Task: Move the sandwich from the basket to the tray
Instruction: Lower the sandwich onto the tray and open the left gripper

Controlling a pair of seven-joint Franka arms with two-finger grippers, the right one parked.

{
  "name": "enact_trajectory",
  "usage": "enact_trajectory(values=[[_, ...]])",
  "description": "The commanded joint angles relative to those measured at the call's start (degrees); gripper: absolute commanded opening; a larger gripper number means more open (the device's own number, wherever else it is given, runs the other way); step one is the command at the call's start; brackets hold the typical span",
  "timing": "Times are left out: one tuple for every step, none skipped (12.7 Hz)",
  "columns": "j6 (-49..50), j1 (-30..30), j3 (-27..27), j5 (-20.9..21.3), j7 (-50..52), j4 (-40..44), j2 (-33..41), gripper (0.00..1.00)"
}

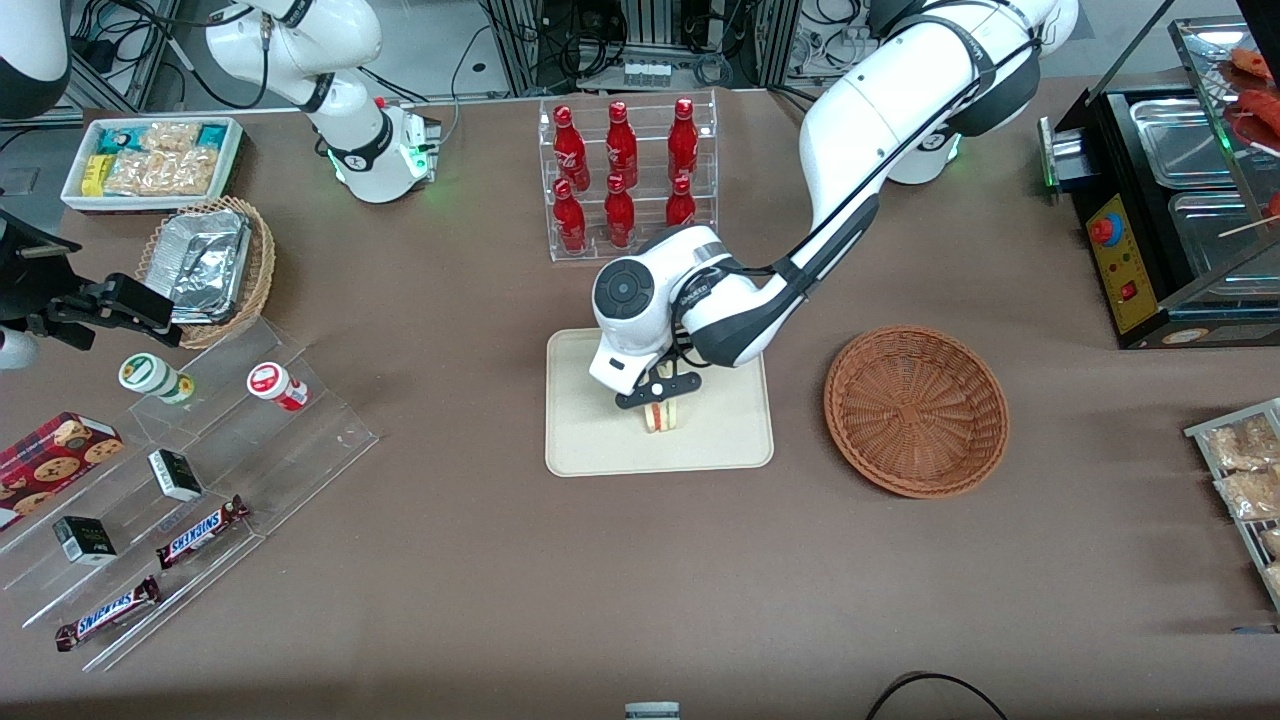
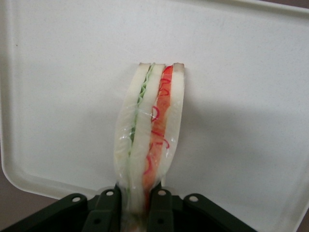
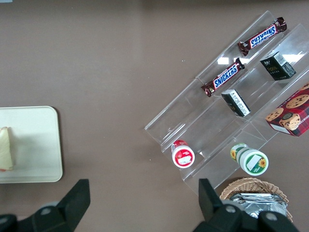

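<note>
My left arm reaches in from its base and bends down over the middle of the table, wrist turned downward so my gripper (image 1: 661,396) hangs just above the tray (image 1: 590,445). My fingers (image 2: 163,208) are clamped on the sandwich (image 2: 150,130), one on each bread face, and the wedge stands on edge with its lower end resting on the tray surface directly below me. In my wrist view the red and green filling layers run straight away from my fingertips, under a clear wrap. The basket (image 1: 916,410) sits beside me toward my arm's end of the table, apart from the tray, with nothing in it. The rack of red bottles (image 1: 625,170) stands farther from the front camera than I am. Nothing crowds the sandwich on the tray.
</note>
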State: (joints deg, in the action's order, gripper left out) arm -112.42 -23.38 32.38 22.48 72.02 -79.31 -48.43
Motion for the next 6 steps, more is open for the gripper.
enact_trajectory(values=[[1.0,-1.0,-0.5,1.2,0.1,2.0,-0.8,1.0],[1.1,-0.9,-0.5,1.2,0.2,2.0,-0.4,1.0],[1.6,-1.0,-0.5,1.2,0.4,2.1,0.6,1.0],[1.7,-0.8,-0.5,1.2,0.3,1.6,3.5,1.0],[2.2,-0.4,-0.5,1.3,-0.6,1.6,4.9,1.0],[4.8,1.0,-0.4,1.1,-3.2,1.7,6.6,1.0]])
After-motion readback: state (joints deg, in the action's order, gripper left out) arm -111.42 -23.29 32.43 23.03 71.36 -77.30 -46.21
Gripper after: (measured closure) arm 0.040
